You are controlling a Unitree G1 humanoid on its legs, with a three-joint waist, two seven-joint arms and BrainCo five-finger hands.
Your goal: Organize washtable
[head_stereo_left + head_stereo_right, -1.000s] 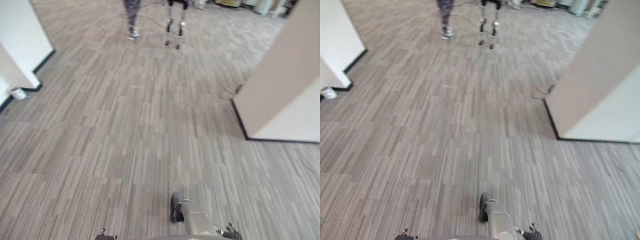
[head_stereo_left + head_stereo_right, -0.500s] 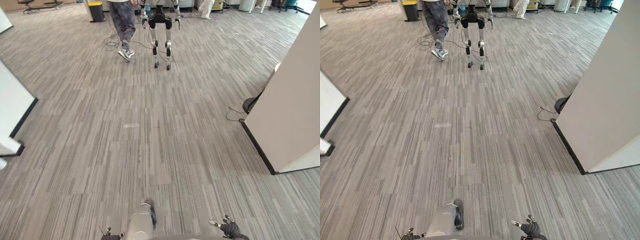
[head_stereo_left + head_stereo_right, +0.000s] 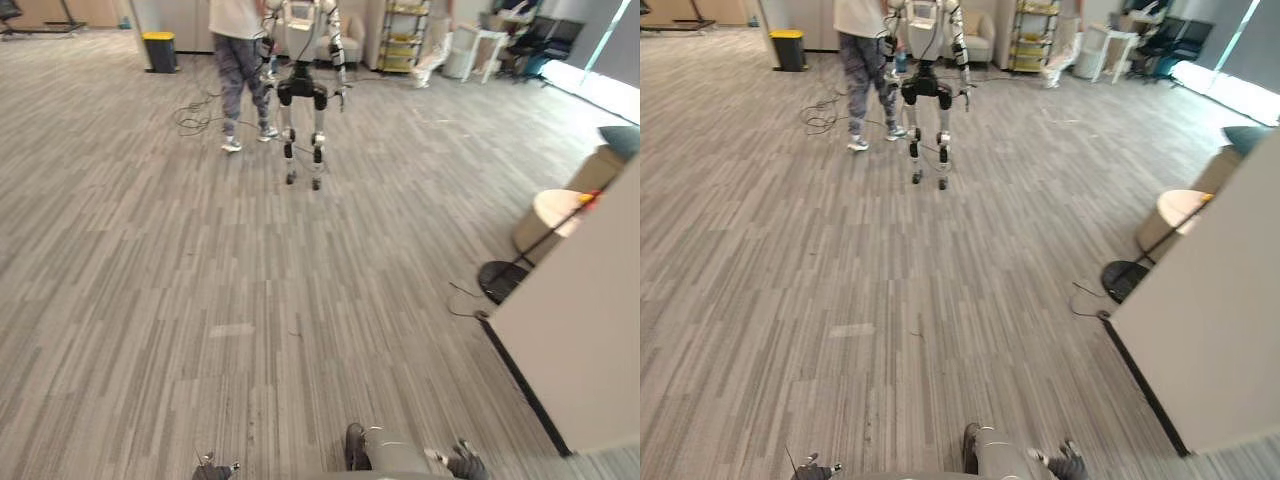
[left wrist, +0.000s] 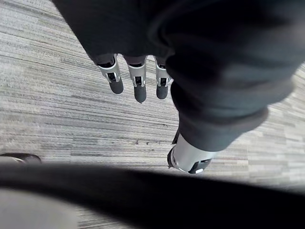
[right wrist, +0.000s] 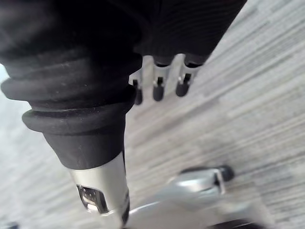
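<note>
My left hand [image 4: 139,81] hangs over grey striped carpet [image 4: 57,109], its fingers straight and its thumb [image 4: 189,159] held apart, with nothing in it. My right hand [image 5: 158,82] hangs over the same carpet, fingers relaxed and straight, thumb [image 5: 101,190] to the side, also holding nothing.
Grey carpet [image 3: 200,300] stretches ahead. Another humanoid robot [image 3: 303,95] stands far ahead with a person [image 3: 238,70] beside it and cables [image 3: 198,120] on the floor. A white partition [image 3: 585,340] stands at my right, with a round beige table [image 3: 548,222] and a black base [image 3: 500,278] beyond it.
The camera has lifted and turned: the whole picture has shifted, the white wall at the left has left the view and the far room shows. Both hands still hang empty.
</note>
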